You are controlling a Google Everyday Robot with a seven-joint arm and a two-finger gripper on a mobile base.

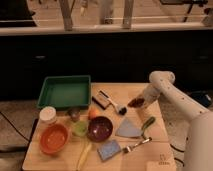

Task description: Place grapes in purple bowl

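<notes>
The grapes [134,103], a small dark reddish-brown bunch, are at the right part of the wooden table [150,160]. My gripper [141,103], on the white arm [165,87] coming from the right, is at them as they lie on the tabletop. The purple bowl [100,128] stands left of and nearer than the grapes, at the table's middle front. It looks empty.
A green tray [65,92] lies at the back left. An orange bowl [53,138], a white jar [48,115], a light-green cup [79,129] and an orange fruit [93,113] surround the purple bowl. A brush [109,101], a grey cloth [129,128], a blue sponge [109,149] and a fork [136,145] lie nearby.
</notes>
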